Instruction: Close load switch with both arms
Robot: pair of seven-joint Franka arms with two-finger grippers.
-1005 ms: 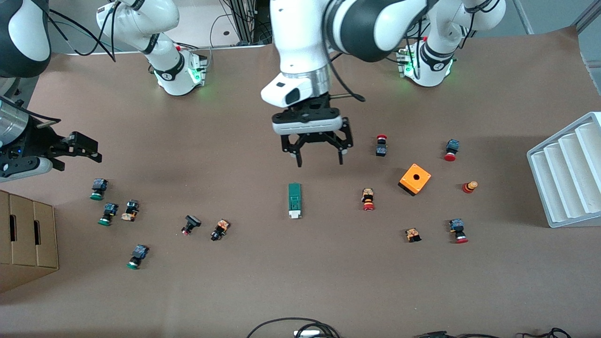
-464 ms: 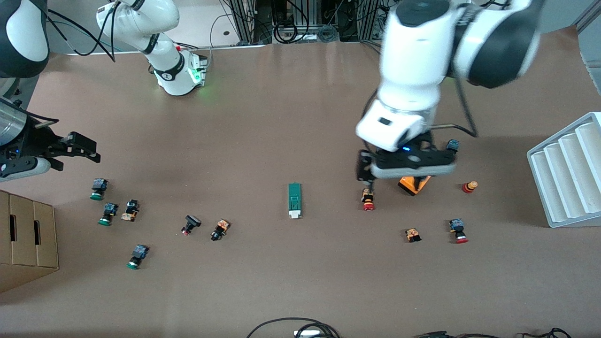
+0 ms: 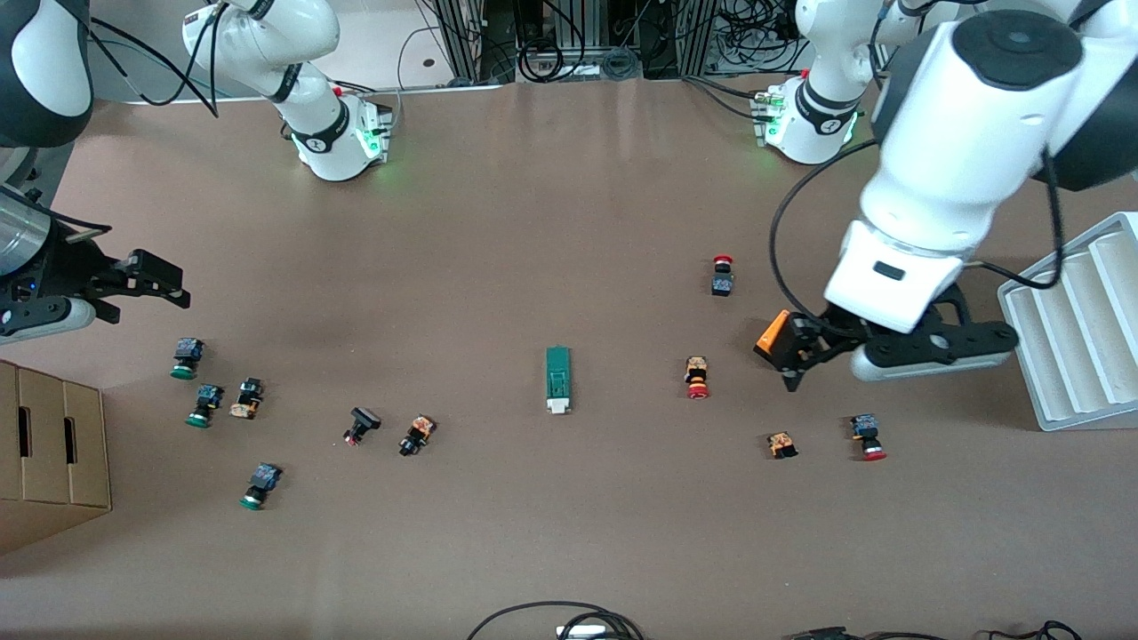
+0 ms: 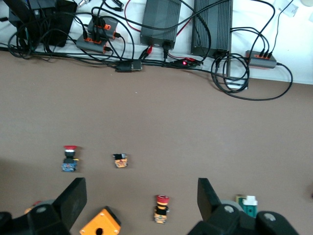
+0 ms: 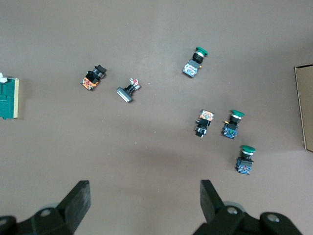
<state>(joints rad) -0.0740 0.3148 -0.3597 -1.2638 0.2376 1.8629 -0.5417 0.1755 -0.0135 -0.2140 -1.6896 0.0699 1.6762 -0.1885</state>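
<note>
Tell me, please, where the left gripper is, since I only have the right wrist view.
Observer: The left gripper hangs open over the orange box, toward the left arm's end of the table.
Operator: Thank you. How does the whole switch lie?
Observer: The switch lies flat mid-table, its white end nearest the front camera, with nothing touching it.
Operator: Is anything large at the left arm's end?
Observer: Yes, a white stepped rack sits at the table's edge there.
</note>
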